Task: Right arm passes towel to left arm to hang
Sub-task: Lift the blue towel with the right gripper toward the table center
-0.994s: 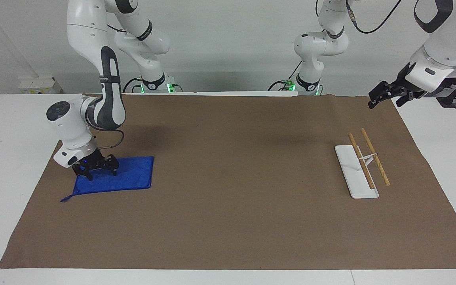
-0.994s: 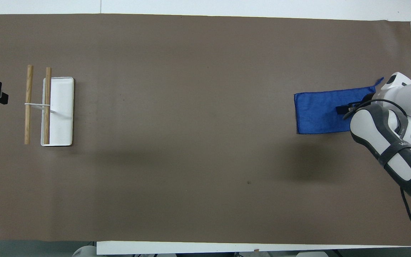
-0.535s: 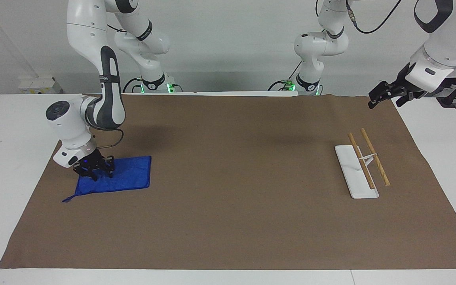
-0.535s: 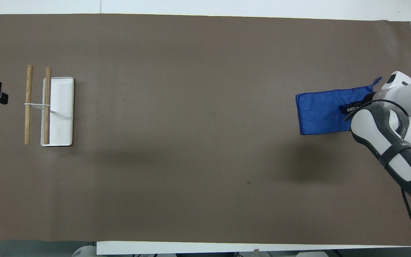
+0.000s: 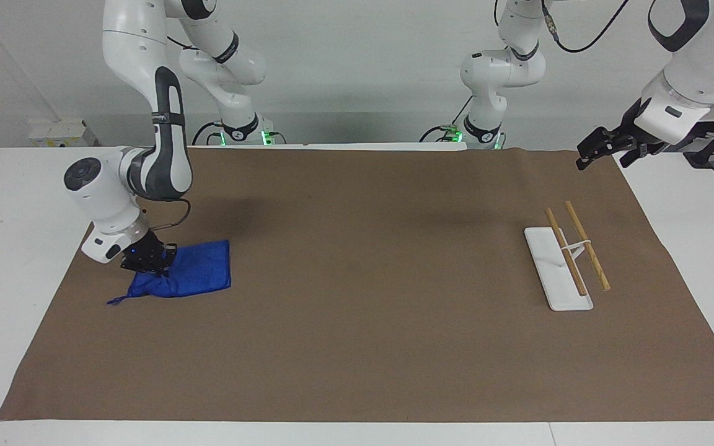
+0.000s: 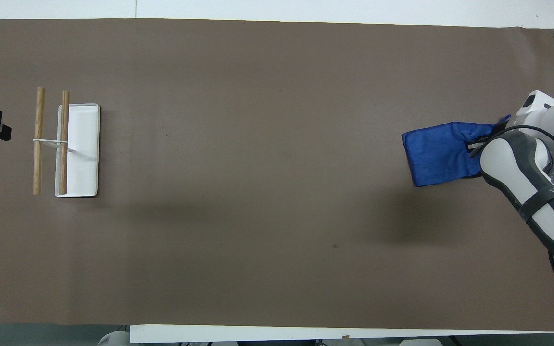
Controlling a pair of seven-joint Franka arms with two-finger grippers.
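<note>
Right end effector now pinches the towel, whose gripped edge has bunched: grasp secured. Left end effector waits, open.

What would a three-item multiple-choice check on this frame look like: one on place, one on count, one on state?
1. Where does the towel lie?
A. toward the right arm's end of the brown mat
B. on the white rack base
C. over the wooden rods

2. How many wooden rods does the rack carry?
A. one
B. two
C. four

3. What is the right gripper doing?
A. hanging open over the rack
B. shut on one end of the towel, which is bunched there
C. waiting off the mat

Answers:
1 A: the blue cloth sits at that end, the rack at the left arm's end.
2 B: a nearer rod and a farther rod lie side by side.
3 B: the cloth gathers into the closed fingers; the left gripper waits over the mat's corner.
</note>
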